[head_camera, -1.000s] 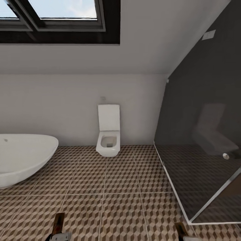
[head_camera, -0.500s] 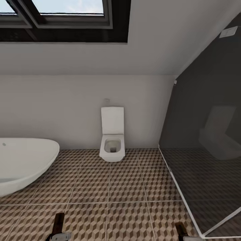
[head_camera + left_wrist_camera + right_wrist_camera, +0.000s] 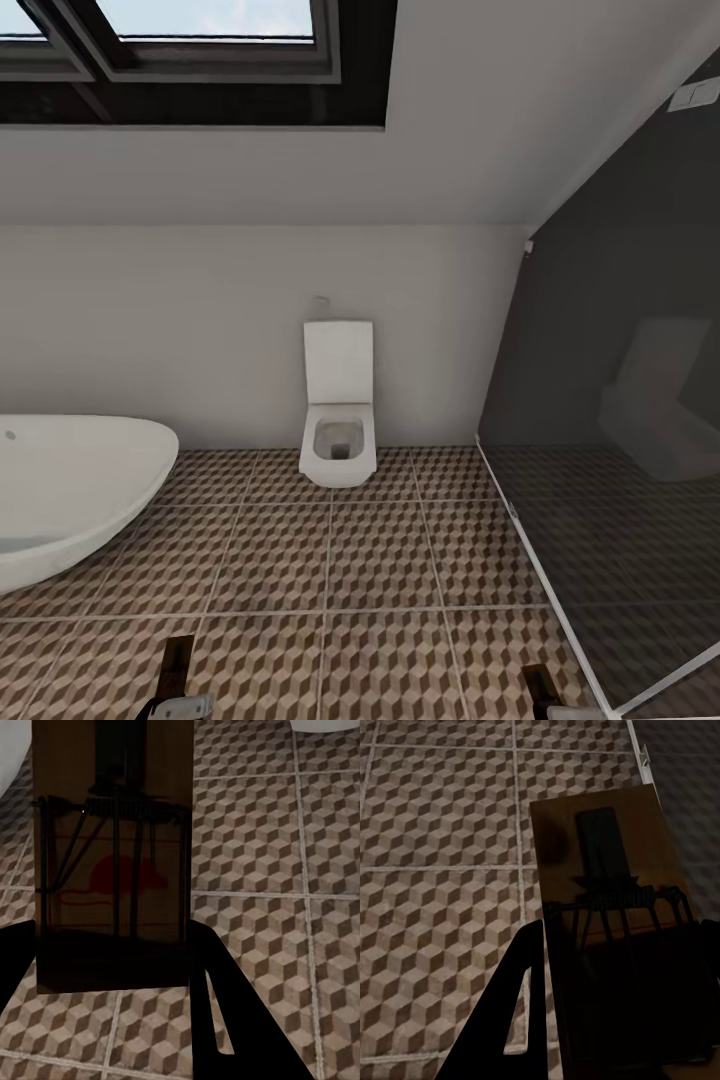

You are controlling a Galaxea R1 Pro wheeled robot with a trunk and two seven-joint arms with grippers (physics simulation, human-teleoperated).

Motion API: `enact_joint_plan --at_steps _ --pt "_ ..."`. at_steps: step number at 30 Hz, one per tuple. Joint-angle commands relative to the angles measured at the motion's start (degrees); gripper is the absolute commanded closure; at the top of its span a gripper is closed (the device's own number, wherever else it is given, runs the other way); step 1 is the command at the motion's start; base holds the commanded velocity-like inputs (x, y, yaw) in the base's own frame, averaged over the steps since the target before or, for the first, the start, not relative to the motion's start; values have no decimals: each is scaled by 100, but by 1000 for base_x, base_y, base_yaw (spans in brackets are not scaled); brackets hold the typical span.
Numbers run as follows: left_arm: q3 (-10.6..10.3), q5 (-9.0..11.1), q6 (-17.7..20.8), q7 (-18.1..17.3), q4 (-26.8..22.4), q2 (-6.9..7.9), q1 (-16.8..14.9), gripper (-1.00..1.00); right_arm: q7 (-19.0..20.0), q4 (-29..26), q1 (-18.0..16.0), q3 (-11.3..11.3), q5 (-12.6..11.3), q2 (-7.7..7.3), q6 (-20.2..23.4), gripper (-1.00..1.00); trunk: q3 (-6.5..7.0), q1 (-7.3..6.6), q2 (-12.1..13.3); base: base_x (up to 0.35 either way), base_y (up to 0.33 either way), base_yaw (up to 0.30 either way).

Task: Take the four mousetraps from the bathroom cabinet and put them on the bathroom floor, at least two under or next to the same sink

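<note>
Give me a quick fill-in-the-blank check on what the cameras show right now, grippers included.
1. The left gripper is shut on a ____.
2. The toilet stands against the back wall with its lid ____.
3. In the head view, the bathtub lies to the ____ of the toilet.
4. The mousetrap in the right gripper hangs above the patterned ____.

Missing words: mousetrap; up; left; floor

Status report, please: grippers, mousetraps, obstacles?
Left gripper shut on a mousetrap. Right gripper shut on second mousetrap. Ahead: toilet, bathtub, glass partition. Tiled floor between.
</note>
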Motion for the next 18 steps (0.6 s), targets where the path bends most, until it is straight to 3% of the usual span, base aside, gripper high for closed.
enact_joint_plan --at_steps 1,18 --pt "-38 -33 -7 60 4 -2 -4 100 -26 -5 -6 48 -39 -7 -18 100 -12 3 -12 0 0 0" --pt "-38 -33 -7 59 6 1 -4 100 -30 -5 -6 48 -43 -6 -18 100 -12 3 -12 0 0 0"
